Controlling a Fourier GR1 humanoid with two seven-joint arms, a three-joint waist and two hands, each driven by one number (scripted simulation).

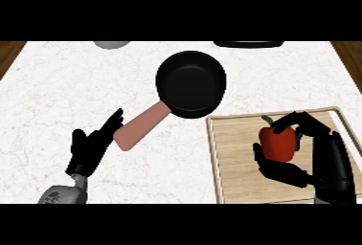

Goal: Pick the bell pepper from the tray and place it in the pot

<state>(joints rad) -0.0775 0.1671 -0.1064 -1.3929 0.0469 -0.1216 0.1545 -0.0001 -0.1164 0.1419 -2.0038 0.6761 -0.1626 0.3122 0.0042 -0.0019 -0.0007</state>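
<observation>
Nearest the viewer, at the lower left, a grey forearm rises from the bottom edge and ends in the black left hand (90, 149), which rests open above the white marble counter (56, 95) with its fingers straight and pointing up and to the right, holding nothing. Just beside those fingertips lies the pinkish handle (140, 128) of a black pot (191, 84), shaped like a round, shallow pan; the handle slants down to the left while the dark bowl sits near the middle of the counter, with nothing inside it. To the right, a light wooden tray (237, 153) with a pale raised rim fills the lower right corner, its upper left corner close to the pot's edge. Over the tray, the black right hand (300, 158) curls its fingers and thumb around a red bell pepper (278, 142) with a green stem, gripping it upright. Whether the pepper touches the tray's surface cannot be told. Two objects, one grey and one dark, are cut off at the counter's far edge.
</observation>
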